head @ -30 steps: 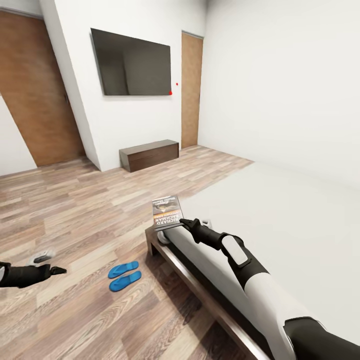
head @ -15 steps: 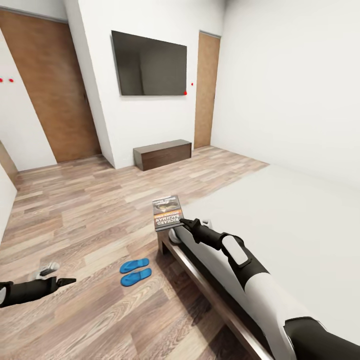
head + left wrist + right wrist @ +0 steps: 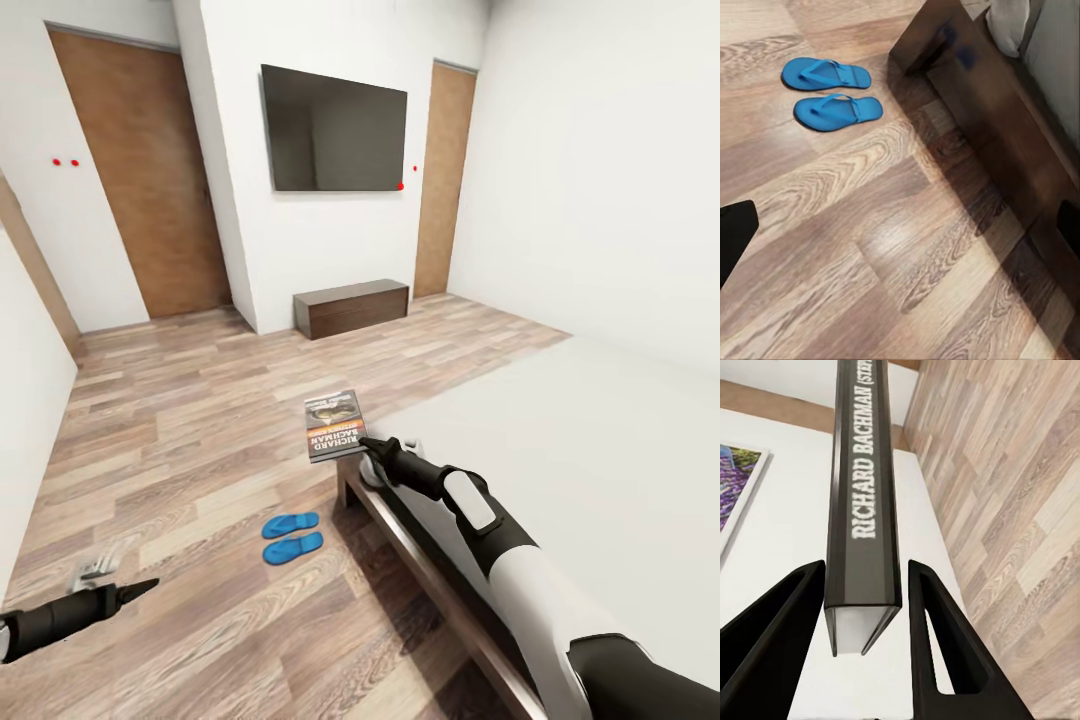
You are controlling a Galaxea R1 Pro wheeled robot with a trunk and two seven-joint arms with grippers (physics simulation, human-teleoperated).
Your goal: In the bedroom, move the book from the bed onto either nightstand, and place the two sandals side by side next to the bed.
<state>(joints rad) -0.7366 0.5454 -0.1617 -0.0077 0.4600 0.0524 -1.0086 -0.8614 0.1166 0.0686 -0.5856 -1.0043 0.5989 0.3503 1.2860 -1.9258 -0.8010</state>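
Note:
My right gripper (image 3: 364, 443) is shut on the lower edge of the book (image 3: 334, 425), holding it in the air over the corner of the bed (image 3: 560, 440). In the right wrist view the book's spine (image 3: 862, 487) sits between my right gripper's (image 3: 865, 570) fingers. The two sandals (image 3: 290, 523) (image 3: 292, 546) lie side by side on the floor near the bed's dark frame (image 3: 400, 530). They also appear in the left wrist view (image 3: 825, 73) (image 3: 838, 111). My left gripper (image 3: 138, 586) hangs low over the floor, left of the sandals, open and empty. The nightstand is out of view.
A wall TV (image 3: 335, 130) hangs over a low dark cabinet (image 3: 350, 308) at the far wall. Wooden doors (image 3: 140, 170) (image 3: 442, 180) flank it. A white wall (image 3: 30, 400) is close on the left. A small grey piece by my left gripper is part of my arm.
The camera has turned left, so the room, bed corner and sandals have slid right in the picture. My right gripper still holds the book. My left arm sits lower in the view.

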